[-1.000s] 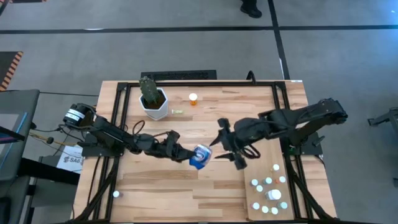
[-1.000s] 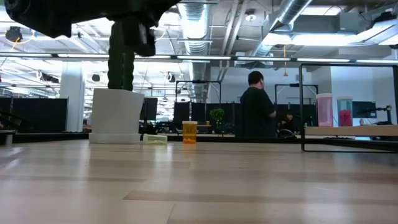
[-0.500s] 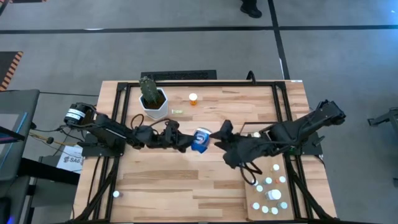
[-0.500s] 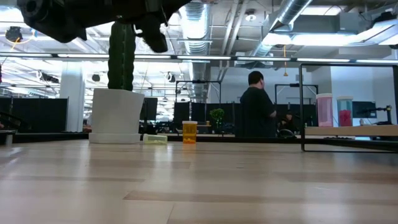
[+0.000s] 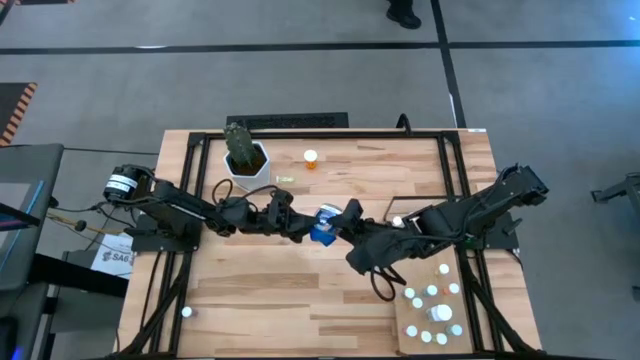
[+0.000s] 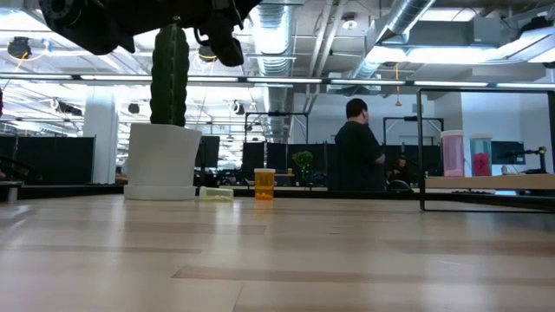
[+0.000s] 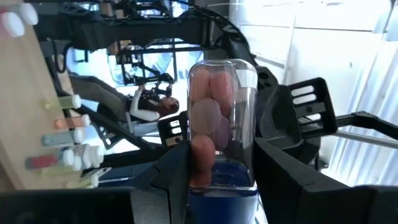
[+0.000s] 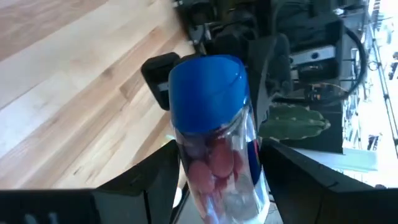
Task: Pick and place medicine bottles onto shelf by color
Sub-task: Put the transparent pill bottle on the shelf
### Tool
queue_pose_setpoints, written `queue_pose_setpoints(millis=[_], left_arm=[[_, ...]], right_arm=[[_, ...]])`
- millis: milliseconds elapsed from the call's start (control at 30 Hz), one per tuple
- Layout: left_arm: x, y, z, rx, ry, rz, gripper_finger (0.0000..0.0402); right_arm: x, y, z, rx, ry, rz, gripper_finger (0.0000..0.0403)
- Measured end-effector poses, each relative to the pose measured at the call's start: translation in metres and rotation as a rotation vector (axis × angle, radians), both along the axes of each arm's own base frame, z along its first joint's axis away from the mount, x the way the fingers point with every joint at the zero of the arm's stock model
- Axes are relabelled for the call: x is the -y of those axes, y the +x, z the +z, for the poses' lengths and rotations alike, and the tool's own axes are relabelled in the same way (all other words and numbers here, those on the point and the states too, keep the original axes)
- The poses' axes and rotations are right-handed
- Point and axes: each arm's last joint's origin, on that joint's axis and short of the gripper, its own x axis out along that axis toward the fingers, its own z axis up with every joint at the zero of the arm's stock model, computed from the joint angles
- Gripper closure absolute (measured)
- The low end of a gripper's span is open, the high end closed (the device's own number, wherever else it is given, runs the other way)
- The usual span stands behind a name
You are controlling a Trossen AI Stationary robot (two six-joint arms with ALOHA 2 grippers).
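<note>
A clear medicine bottle [image 5: 322, 222] with a blue cap and pink pills hangs in the air over the table's middle. My left gripper [image 5: 305, 228] is shut on it from the table's left. My right gripper [image 5: 345, 218] reaches in from the right. It is open, its fingers [image 8: 155, 180] on either side of the bottle's clear body [image 8: 217, 168]; I see no touch. In the left wrist view the bottle [image 7: 222, 118] points away, bottom first. The shelf [image 5: 462, 308] lies at the near right with several small bottles on it. My left gripper pinches the bottle's cap end [image 7: 199, 180] between its two fingers. They come nearly level from the table's left and lie along the bottle. The bottle is lifted clear of the table, lying roughly level, with its clear bottom toward my right gripper.
A white pot with a cactus [image 5: 246, 160] stands at the far left. Beside it are a small yellow-green vial [image 5: 285, 179] and an orange bottle [image 5: 310, 158]. One white-capped bottle [image 5: 186, 312] stands at the near left corner. A person [image 6: 357, 147] stands in the room beyond.
My left gripper has carried the bottle toward the table's far edge and a little up. My right gripper has rolled about its own line, sunk and moved left toward the bottle; its fingers now stand around the clear body.
</note>
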Motion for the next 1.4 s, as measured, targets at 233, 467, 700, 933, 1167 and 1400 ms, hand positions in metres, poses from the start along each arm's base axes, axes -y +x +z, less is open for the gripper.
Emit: queue_pose_setpoints(millis=[233,467,700,933,1167,1400], left_arm=[[0.0,0.0,-0.001,-0.005,0.004,-0.014,0.0269],[0.0,0.0,0.0,-0.005,0.004,-0.018,0.0269],[-0.008,0.002,0.002,0.028,0.171,0.003,0.0252],[-0.021,0.002,0.002,0.076,0.475,0.094,0.0187],[-0.026,0.004,-0.005,0.135,1.08,0.194,0.0165],[-0.019,0.007,-0.015,0.039,1.592,0.356,0.0165]], right_arm=[[-0.002,0.005,-0.006,0.004,-0.009,-0.041,0.0202],[-0.004,0.003,-0.007,-0.002,-0.003,-0.05,0.0295],[-0.01,-0.007,-0.003,0.023,0.044,-0.064,0.0293],[-0.002,-0.023,0.007,0.076,0.182,-0.17,0.0269],[0.017,-0.04,0.013,0.15,0.517,-0.387,0.0265],[0.031,-0.05,0.016,0.103,0.958,-0.518,0.0253]])
